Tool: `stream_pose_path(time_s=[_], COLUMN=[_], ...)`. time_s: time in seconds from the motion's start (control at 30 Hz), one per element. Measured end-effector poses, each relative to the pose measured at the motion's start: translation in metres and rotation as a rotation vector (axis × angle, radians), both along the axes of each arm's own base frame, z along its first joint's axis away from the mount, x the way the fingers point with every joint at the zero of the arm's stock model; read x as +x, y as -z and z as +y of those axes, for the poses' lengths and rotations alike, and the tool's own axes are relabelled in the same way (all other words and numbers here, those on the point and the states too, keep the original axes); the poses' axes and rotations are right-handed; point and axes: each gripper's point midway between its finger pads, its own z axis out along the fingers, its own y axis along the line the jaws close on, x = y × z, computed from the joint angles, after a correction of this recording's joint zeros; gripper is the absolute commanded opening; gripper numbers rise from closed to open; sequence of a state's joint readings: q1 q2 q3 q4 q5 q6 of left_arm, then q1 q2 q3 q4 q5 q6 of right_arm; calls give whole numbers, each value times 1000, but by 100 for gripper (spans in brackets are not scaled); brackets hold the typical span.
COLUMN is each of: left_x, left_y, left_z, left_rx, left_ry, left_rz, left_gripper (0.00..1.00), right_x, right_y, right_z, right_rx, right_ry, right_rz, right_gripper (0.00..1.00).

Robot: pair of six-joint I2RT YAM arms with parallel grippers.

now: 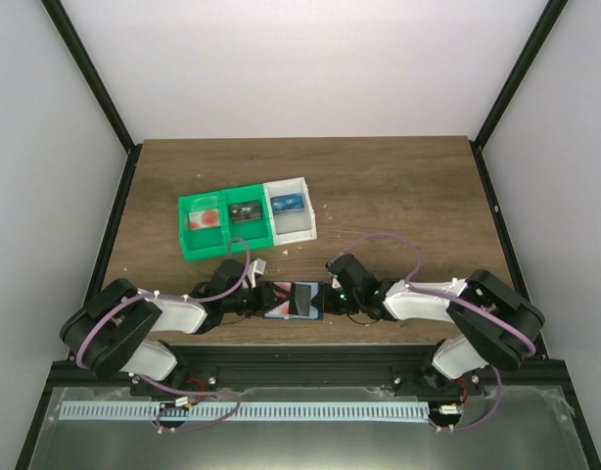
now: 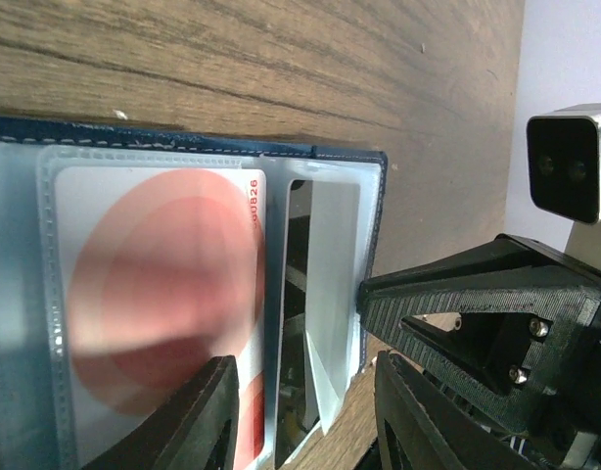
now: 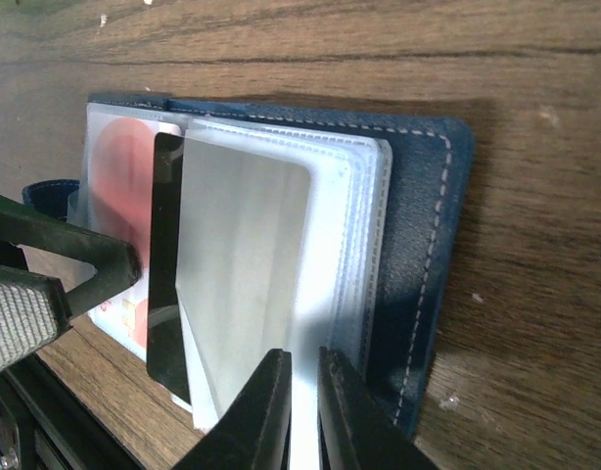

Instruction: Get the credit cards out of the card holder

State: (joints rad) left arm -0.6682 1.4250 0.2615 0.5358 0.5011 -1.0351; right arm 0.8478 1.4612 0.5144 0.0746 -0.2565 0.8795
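1. The right pincer stands narrow, its two fingers almost together on the near edge of a clear leaf of the card holder. It appears to pinch the leaf itself, not a card.
2. The left pincer is partly wide and holds nothing. One finger lies over the pocket with the red-and-white card, and the other is out past the holder's outer edge.
3. The card holder lies open on the table, near its front edge and between the two arms. The red-and-white card sits fully inside its clear pocket. The right wrist view shows a dark strip beside it. Whether that is a card or a shaded pocket cannot be told.
4. Three credit cards lie in the tray, one to a compartment: the red-spot card, the dark card and the blue card. The step in hand is judged to be another extraction.
5. The next move likely calls for the right pincer to pin the leaf. The left would then find the pocket's open mouth, nip the card's edge and draw it straight out. The plastic looks slick and the holder light, so it may slide or lift.
6. The table is dark wood-grain with a few pale crumbs, and the tray sits well behind the holder.
7. Plain white walls and black frame posts close the space in.
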Motion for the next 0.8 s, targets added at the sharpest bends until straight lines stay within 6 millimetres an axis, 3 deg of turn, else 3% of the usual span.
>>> stream_pose_path(time_s=[0.23,0.53,0.8], left_x=[-3,-3,-3], left_y=[4,4,4], left_z=[-8,-9,-9], left_rx=[2,1,-1], left_ry=[25,24,22], left_rz=[3,4,8], left_gripper=[39,39,38], right_x=[-3,6,3], right_y=[1,-35,-11], right_z=[-3,5,4], right_rx=[-8,41,-3], right_ry=[-5,-11,-17], right_rz=[2,-64,-14], right_gripper=[11,13,12])
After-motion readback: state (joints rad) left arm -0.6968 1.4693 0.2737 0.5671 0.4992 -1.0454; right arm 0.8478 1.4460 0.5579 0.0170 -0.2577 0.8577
